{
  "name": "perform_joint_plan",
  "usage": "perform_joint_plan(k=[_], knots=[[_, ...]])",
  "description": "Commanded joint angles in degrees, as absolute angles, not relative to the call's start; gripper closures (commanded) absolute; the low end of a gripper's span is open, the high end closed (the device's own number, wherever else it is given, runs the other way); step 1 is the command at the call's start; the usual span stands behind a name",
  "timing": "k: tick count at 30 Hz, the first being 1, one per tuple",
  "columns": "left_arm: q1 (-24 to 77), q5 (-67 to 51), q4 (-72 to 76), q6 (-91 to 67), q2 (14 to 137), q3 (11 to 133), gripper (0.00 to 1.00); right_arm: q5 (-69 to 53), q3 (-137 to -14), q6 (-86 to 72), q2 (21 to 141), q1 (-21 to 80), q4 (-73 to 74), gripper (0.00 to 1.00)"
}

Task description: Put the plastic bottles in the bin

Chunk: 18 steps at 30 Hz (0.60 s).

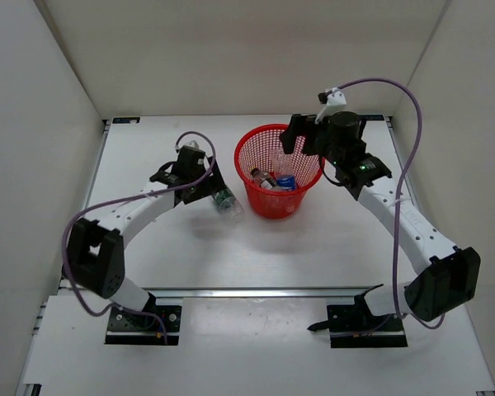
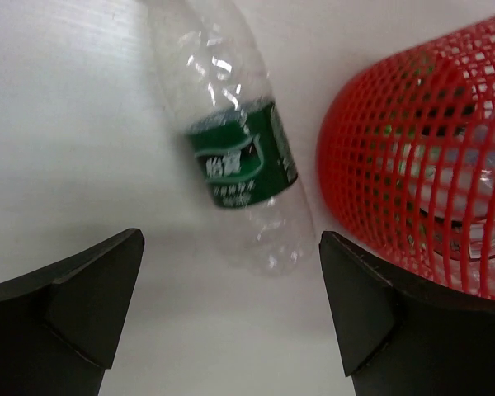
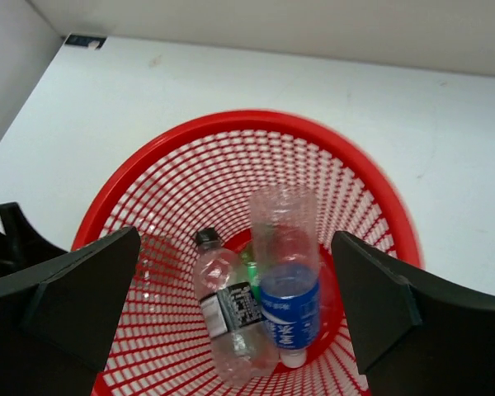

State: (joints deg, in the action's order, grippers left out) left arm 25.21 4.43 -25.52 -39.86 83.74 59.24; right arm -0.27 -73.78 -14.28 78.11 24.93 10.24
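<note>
Wide-open, my left tool (image 2: 231,238) hovers over the green-labelled bottle (image 2: 243,161) lying just left of the bin (image 2: 412,148); closing off-centre may squirt it away.

The green-label bottle (image 2: 243,165) runs off the left wrist view's top edge; the bin (image 2: 412,124) is cut at its right. Inside, the all-green bottle (image 3: 252,279) shows only a sliver between the blue-label bottle (image 3: 289,305) and the black-label bottle (image 3: 231,318).
</note>
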Motion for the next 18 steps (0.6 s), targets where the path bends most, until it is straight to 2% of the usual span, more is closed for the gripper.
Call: perform_joint_plan(k=[1, 6, 10, 14, 16, 18], knots=[[25.6, 7.8, -25.0, -39.8, 88.7, 65.3, 0.02, 0.4, -76.1, -12.1, 73.7, 21.7, 8.1, 0.01], [26.2, 9.3, -25.2, -39.8, 97.8, 70.0, 0.02, 1.9, -73.4, -10.0, 65.5, 18.0, 9.0, 0.01], [25.6, 9.1, -25.8, -40.2, 103.9, 74.6, 0.02, 5.3, -66.6, -9.1, 55.8, 12.2, 9.8, 0.01], [26.5, 10.9, -27.3, -38.3, 107.9, 78.2, 0.01, 6.6, -63.6, -10.3, 51.8, 7.6, 13.3, 0.01], [26.2, 10.6, -28.5, -37.8, 109.0, 79.1, 0.06, 7.5, -61.4, -10.8, 50.5, 4.1, 14.3, 0.01], [25.8, 11.2, -28.7, -37.4, 109.0, 78.3, 0.14, 6.9, -60.2, -11.5, 48.9, 1.4, 14.9, 0.01]])
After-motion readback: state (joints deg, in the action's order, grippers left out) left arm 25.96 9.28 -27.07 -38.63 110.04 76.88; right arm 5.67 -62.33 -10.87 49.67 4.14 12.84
